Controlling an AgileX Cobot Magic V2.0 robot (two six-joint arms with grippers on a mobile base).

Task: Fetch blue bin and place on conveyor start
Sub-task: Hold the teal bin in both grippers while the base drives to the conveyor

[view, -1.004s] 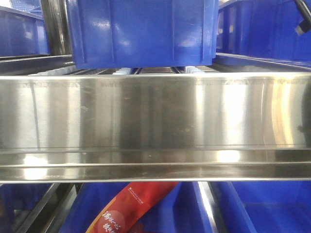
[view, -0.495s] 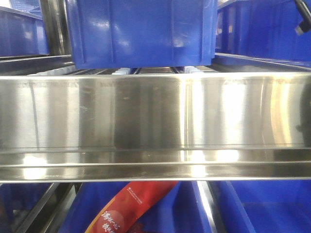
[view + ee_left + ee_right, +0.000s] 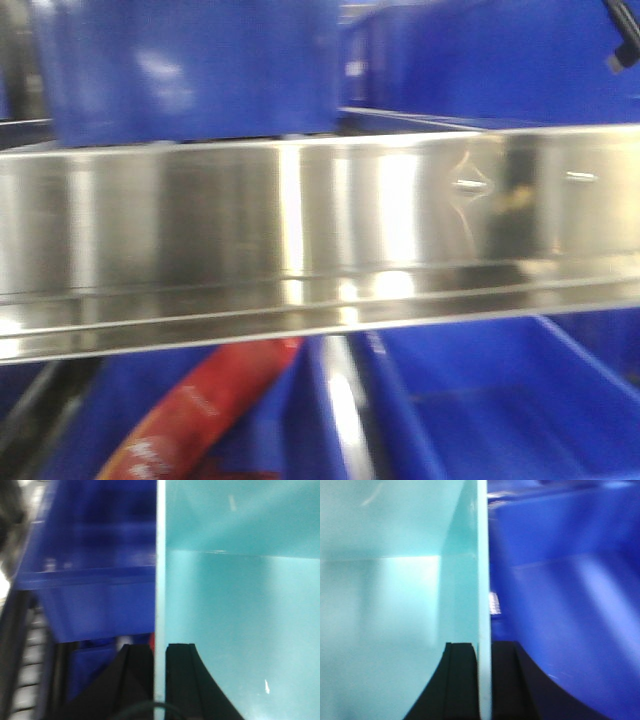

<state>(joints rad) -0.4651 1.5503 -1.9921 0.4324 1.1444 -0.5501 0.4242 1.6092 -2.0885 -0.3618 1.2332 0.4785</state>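
The blue bin (image 3: 240, 610) is a pale turquoise tub that fills the right of the left wrist view and the left of the right wrist view (image 3: 390, 605). My left gripper (image 3: 160, 647) is shut on its left wall, one black finger (image 3: 135, 680) outside and one inside. My right gripper (image 3: 484, 647) is shut on its right wall (image 3: 482, 580) in the same way. The bin does not show in the front view. The conveyor start is out of view.
A stainless-steel shelf rail (image 3: 300, 220) crosses the front view. Dark royal-blue crates stand above it (image 3: 190, 70) and below it (image 3: 500, 400). A red packet (image 3: 210, 400) lies in a lower crate. Dark blue crates sit beside the bin (image 3: 95, 575) (image 3: 565, 595).
The front view has swung: the rail now slopes slightly, the crates and red packet have shifted left, and the picture is motion-blurred.
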